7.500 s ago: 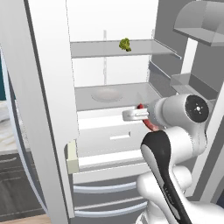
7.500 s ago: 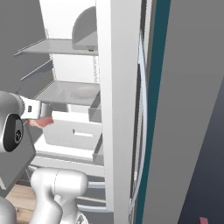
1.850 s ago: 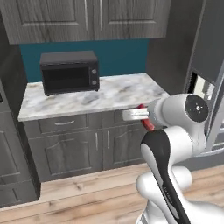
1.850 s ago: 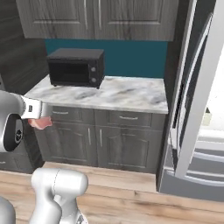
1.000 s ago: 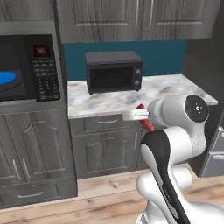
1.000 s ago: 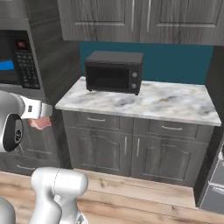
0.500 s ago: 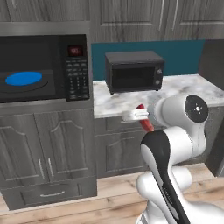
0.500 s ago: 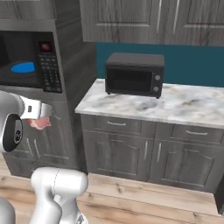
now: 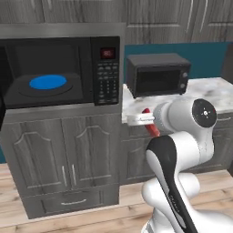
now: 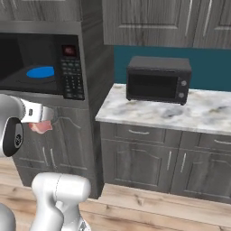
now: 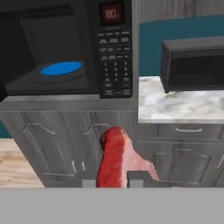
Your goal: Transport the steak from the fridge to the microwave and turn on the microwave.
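Red steak (image 11: 114, 157) pinched in closed end effector (image 11: 114, 183), facing open microwave (image 11: 65, 48), blue plate (image 11: 61, 68) inside

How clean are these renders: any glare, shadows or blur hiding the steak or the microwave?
Left base view: flat, even light, no glare; the arm hides most of the steak. Right base view: soft, steak slightly fuzzy. Hand view: steak sharp in the tool; microwave keypad labels blurry.

White rounded arm (image 9: 177, 150) (dark joints, black stripe).
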Controlling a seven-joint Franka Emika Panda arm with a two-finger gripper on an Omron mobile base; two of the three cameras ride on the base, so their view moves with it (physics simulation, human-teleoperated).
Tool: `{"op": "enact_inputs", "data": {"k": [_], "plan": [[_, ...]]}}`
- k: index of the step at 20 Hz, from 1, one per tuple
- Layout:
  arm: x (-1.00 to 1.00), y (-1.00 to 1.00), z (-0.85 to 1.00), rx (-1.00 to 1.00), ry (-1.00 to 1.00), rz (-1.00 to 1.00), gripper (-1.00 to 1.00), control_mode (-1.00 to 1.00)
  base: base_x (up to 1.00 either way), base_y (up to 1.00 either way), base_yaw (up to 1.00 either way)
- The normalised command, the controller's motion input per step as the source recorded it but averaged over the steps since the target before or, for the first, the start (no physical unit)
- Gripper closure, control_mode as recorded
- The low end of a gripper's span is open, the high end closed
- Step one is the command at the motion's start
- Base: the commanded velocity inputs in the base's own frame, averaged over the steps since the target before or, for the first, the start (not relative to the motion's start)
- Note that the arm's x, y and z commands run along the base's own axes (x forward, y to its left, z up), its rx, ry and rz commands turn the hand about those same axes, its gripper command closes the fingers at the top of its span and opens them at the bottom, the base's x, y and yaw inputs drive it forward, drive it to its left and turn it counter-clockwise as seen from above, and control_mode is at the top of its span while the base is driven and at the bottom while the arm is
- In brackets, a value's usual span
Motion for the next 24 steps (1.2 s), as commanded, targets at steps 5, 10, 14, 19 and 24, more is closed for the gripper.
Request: {"op": "enact_inputs", "data": {"k": [5, 10, 14, 19, 24], "plan": [[0.0, 0.0, 0.0, 0.0, 0.0, 0.0, 1.0, 1.0, 0.27, 0.47, 0.0], [0.0, 0.0, 0.0, 0.0, 0.0, 0.0, 1.0, 1.0, 0.34, 0.38, 0.0], [0.0, 0.0, 0.0, 0.0, 0.0, 0.0, 1.0, 1.0, 0.4, 0.29, 0.0], [0.0, 0.0, 0.0, 0.0, 0.0, 0.0, 1.0, 1.0, 0.35, 0.35, 0.0], [0.0, 0.0, 0.0, 0.0, 0.0, 0.0, 1.0, 1.0, 0.25, 0.48, 0.0]]}}
